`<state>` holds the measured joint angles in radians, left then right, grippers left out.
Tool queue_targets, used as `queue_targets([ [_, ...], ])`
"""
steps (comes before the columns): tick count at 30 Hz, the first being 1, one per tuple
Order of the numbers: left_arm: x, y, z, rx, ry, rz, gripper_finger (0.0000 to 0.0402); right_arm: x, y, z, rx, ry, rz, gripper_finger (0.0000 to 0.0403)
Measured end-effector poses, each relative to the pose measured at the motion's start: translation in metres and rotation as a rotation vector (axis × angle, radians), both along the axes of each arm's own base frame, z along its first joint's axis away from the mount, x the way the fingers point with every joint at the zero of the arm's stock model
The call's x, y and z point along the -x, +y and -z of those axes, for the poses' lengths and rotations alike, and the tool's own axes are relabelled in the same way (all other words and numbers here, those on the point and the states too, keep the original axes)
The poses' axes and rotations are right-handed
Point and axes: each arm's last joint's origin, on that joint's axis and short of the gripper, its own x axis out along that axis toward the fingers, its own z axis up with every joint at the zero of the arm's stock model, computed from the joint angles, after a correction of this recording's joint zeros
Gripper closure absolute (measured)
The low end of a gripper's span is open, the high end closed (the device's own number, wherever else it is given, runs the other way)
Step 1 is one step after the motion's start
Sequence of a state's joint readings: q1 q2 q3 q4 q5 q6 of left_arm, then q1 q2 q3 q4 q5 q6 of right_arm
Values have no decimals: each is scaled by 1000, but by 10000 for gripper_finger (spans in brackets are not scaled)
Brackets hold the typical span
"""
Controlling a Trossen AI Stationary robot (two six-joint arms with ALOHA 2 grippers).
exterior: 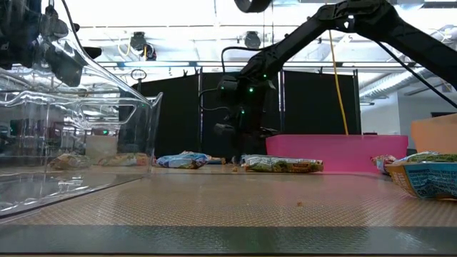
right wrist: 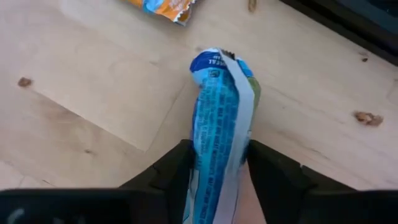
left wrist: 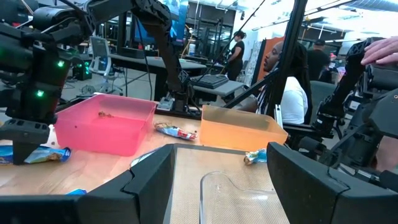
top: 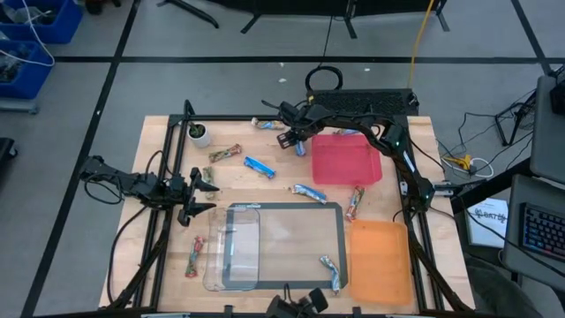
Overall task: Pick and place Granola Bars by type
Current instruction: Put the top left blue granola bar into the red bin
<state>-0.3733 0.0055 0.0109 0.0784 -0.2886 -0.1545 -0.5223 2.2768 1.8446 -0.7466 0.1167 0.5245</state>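
Note:
Granola bars lie scattered on the wooden table: a blue one [top: 259, 165], another blue one [top: 308, 192], a red one [top: 355, 203], a red-tan one [top: 225, 153], one near the left edge [top: 192, 258] and one on the mat [top: 331, 272]. My right gripper [top: 298, 141] is at the far side, just left of the pink tray [top: 346, 163], closing on a blue bar [right wrist: 217, 106]. My left gripper [top: 199, 196] waits open near the table's left side, beside the clear container [top: 231, 252]. My right gripper is closing its two fingers around the blue bar, at its near part [right wrist: 214, 155]. The bar lies across the fingers, and its free end [right wrist: 214, 62] sticks out past the tips. The fingers point down at the table from above. The bar still lies on the wood.
An orange tray [top: 381, 261] sits at the near right, a framed mat [top: 291, 234] in the middle. A small white plant pot [top: 199, 132] stands far left. Another bar [top: 267, 124] lies just beyond the right gripper. People sit beyond the table in the left wrist view.

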Motion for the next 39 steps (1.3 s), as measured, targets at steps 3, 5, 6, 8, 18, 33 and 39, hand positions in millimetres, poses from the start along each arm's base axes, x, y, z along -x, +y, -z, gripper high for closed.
queue_targets([
  [3,0,0,0,0,0,0,147,1,1,0,-23,2,-25,289],
  [5,0,0,0,0,0,0,147,1,2,1,-36,-2,-32,308],
  [6,0,0,0,0,0,0,147,0,2,0,-35,-2,-35,317],
  [8,0,0,0,0,0,0,147,0,2,0,-31,-3,-46,333],
  [18,0,0,0,0,0,0,147,0,1,0,-14,7,-105,368],
  [33,0,0,0,0,0,0,147,-1,6,-80,77,-9,-261,394],
  [39,0,0,0,0,0,0,147,13,18,-120,115,-48,-242,395],
])
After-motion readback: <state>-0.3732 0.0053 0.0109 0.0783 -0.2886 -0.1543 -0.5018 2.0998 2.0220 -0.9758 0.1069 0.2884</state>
